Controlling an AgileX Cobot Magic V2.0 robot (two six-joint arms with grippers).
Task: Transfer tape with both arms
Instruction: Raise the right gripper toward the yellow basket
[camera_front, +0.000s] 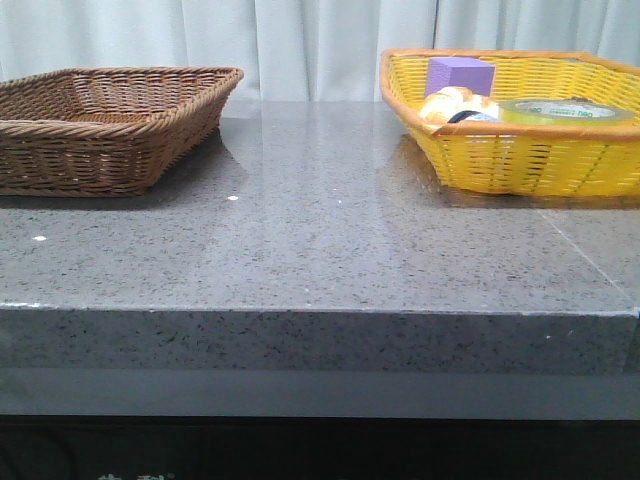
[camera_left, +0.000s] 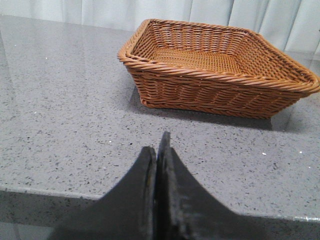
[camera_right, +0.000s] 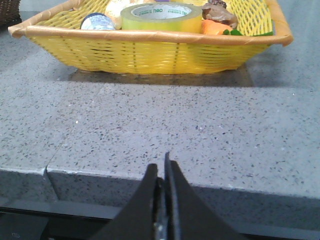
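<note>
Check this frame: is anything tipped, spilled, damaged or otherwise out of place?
Nothing stands out. The tape lies flat in the yellow basket among other small items, the brown basket sits upright with nothing visible inside, and the stone table shows no spills. Both hands, left and right, are shut and away from the baskets.

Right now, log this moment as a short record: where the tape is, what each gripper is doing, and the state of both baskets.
tape: lying flat inside the yellow basket, ungrasped
yellow basket, other contents: purple block, a round lidded item, food-like items
brown basket: nothing visible inside
left gripper: shut, over the table edge, facing the brown basket
right gripper: shut, at the table edge, facing the yellow basket
transfer: not begun
</note>
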